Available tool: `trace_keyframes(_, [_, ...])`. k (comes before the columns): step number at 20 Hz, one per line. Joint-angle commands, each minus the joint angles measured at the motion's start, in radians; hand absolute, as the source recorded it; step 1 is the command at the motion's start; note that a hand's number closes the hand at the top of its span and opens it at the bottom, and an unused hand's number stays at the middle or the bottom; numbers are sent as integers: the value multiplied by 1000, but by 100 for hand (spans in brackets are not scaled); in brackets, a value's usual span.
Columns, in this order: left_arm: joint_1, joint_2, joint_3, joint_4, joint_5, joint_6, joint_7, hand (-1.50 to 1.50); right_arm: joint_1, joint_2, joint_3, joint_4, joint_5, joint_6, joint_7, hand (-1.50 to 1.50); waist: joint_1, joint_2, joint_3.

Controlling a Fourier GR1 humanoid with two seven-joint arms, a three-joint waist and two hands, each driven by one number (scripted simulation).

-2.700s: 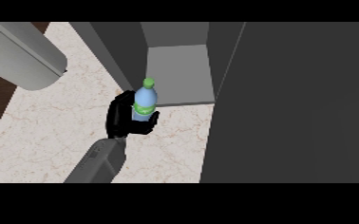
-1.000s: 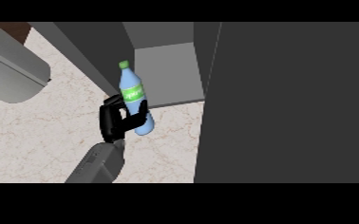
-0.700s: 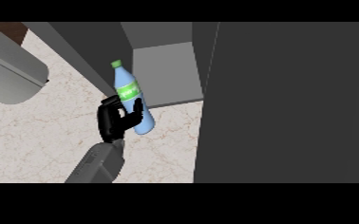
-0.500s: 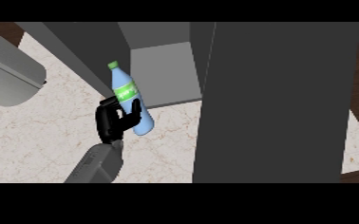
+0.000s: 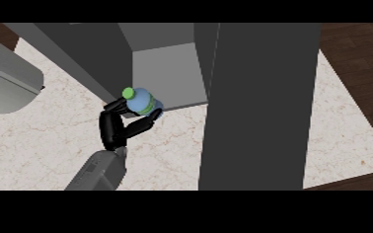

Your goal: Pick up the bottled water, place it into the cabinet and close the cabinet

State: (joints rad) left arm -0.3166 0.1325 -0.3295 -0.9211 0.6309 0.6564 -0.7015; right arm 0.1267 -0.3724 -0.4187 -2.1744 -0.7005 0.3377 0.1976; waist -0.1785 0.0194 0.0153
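Observation:
The bottled water is pale blue with a green band and a green cap. It is held above the counter at the front lip of the open cabinet, its cap tipped toward me. My left hand is shut on it from below and from the left. Fingers curl round its far side and the thumb crosses its near side. The lower part of the bottle is hidden by the hand. My right hand does not show.
The cabinet's open door stands as a tall dark panel right of the bottle and hides the counter behind it. A large light grey rounded object sits at the left edge. Beige marble counter spreads below; wood floor shows at the far right.
The left hand has kept the bottle in about the same place, and the bottle now tips with its cap toward me. The cabinet stands as before, but the door has swung.

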Motion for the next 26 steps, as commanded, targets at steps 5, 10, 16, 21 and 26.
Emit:
trace_keyframes(5, [-265,-22,0,82,4,15,113,-150,-16,-11,-2,20,-4,18,-7,-150,-41,24,-17])
trace_keyframes(10, [-279,5,-34,79,-20,22,116,-150,-8,-7,10,11,-8,20,2,-150,-42,19,-18])
trace_keyframes(16, [-443,-6,-97,187,-60,-43,175,-150,-17,-21,-20,26,-23,33,-10,-150,-38,22,-16])
trace_keyframes(21, [-610,-84,-39,311,-41,-124,125,150,8,-19,-47,13,6,39,-24,-150,21,15,-18])
trace_keyframes(26, [-676,-128,35,452,-10,-226,36,150,44,-6,-61,-12,-2,50,-23,-150,59,12,-17])
